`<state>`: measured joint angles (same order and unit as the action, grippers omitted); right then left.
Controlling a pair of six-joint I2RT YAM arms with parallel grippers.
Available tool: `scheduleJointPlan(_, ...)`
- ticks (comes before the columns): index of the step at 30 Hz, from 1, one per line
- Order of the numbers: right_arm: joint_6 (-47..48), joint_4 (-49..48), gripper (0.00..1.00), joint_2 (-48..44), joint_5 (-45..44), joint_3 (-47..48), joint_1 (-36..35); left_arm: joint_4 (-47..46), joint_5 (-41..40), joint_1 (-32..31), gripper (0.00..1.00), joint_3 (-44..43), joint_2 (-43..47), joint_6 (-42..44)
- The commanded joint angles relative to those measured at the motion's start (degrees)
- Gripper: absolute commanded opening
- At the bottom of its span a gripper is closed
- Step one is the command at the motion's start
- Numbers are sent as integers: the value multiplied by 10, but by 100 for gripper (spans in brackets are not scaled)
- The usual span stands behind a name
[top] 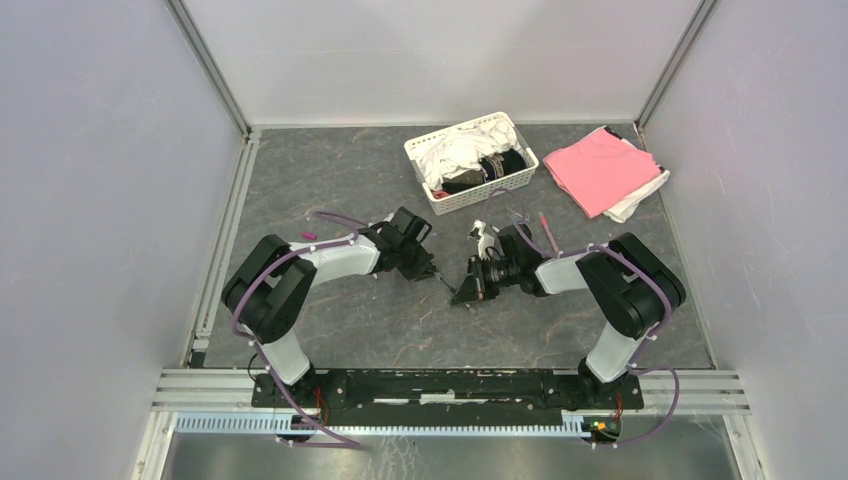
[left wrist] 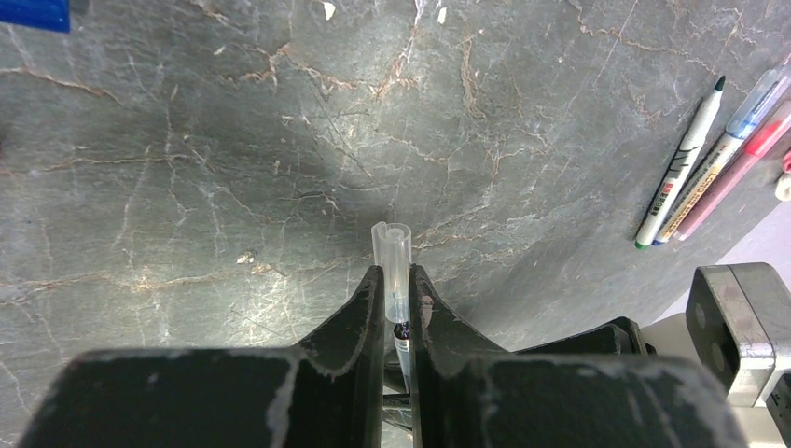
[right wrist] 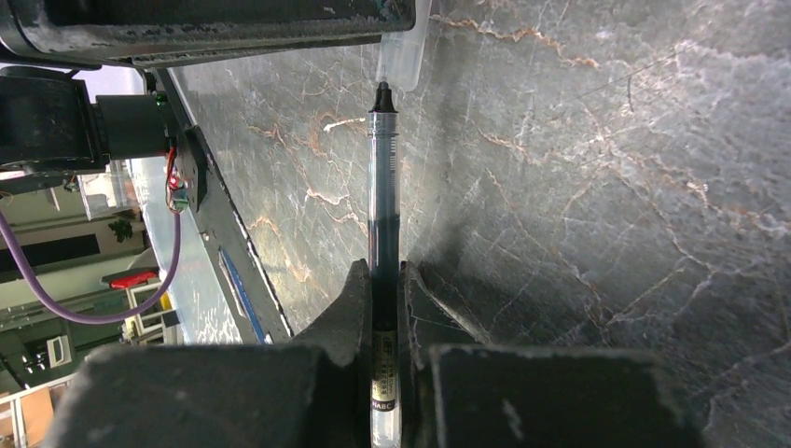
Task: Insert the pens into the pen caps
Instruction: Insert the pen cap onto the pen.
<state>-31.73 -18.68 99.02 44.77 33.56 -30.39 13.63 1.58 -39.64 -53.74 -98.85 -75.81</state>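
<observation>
Left end effector (left wrist: pixel 396 280) is pinching a clear cap (left wrist: pixel 392 245), open end pointing out. Right end effector (right wrist: pixel 382 275) is clamped on a dark pen (right wrist: pixel 382 187), tip right at the cap's mouth, not in yet. A few spare pens (left wrist: pixel 686 173) lie together on the surface (left wrist: pixel 187 187).

The clear cap's (left wrist: pixel 391 245) lower end was hidden between the left hand's (left wrist: pixel 396 280) fingers; the dark pen's (right wrist: pixel 382 187) rear ran off the bottom edge; loose pens (left wrist: pixel 746 119) were cropped at right.

Clear cap (left wrist: pixel 391 245), black pen (right wrist: pixel 382 187), grey marbled table (left wrist: pixel 187 140) veined in tan.
</observation>
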Motion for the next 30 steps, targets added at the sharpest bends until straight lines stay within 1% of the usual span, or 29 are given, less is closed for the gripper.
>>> scheduleJointPlan(1, -6, 10, 0, 1, -21, 13, -4, 1, -5, -2, 2, 2, 10, -35)
scheduleJointPlan(9, 1, 23, 0, -17, -33, 10, -4, -3, -4, -2, 2, 9, 23, -44)
scheduleJointPlan(18, 3, 31, 0, -17, -37, 12, -4, -14, -6, -2, 2, 31, 43, -54)
scheduleJointPlan(30, 5, 28, 0, -5, -29, 24, -7, -25, 11, -2, 2, 27, 38, -52)
